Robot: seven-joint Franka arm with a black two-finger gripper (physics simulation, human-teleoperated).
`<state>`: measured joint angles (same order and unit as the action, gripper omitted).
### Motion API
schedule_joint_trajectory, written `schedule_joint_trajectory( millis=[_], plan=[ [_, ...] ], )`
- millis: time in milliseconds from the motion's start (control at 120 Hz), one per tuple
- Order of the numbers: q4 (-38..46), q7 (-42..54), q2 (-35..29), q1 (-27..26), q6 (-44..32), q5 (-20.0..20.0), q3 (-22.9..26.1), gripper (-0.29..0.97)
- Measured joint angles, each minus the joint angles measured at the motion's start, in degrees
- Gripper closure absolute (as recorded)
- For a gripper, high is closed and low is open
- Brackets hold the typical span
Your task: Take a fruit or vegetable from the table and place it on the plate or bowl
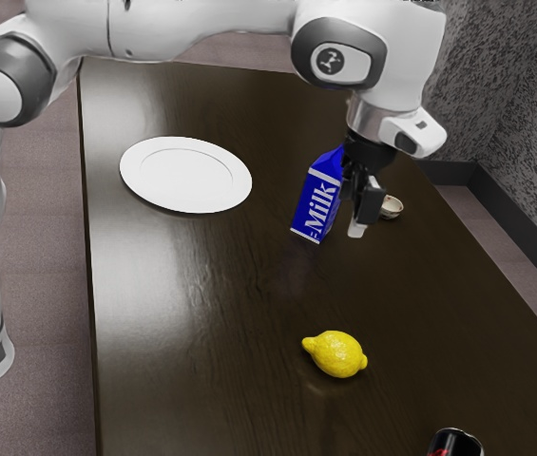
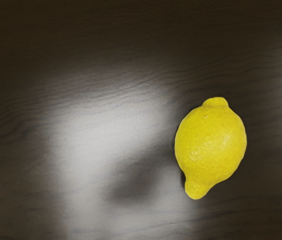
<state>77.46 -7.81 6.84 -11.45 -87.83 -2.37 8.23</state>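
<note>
The gripper (image 1: 364, 224) hangs above the dark table (image 1: 201, 313) with its fingers apart and nothing between them, just beside a blue milk carton (image 1: 320, 197) at its nine o'clock in the exterior view. The lemon (image 1: 335, 353) lies on its side in open wood at about six o'clock from the gripper, well apart from it. The white plate (image 1: 185, 173) sits at about ten o'clock from the lemon, with nothing on it. In the wrist view the lemon (image 2: 210, 147) shows a pebbled skin and a nub at each end. It looks firm, fairly light and prone to roll, so I would close across its broad middle, not over the tapered tips, where the fingers could slip off
</note>
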Motion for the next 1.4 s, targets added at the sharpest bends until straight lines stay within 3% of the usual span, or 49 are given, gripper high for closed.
schedule_joint_trajectory(
  millis=[283,558,692,883,1400],
  plan=[
    [0.37,-1.29,1.37,-0.77,-0.64,-0.07,1.82,0.0],
    [17.62,-1.55,-2.29,-0.73,-12.87,0.05,2.06,0.0],
    [20.85,-1.33,-4.43,-0.71,-17.12,0.04,3.22,0.0],
    [21.61,-1.09,-4.34,-0.93,-20.65,0.05,5.47,0.0],
    [21.14,-0.05,1.39,0.94,-25.25,-0.74,3.36,0.0]
  ],
)
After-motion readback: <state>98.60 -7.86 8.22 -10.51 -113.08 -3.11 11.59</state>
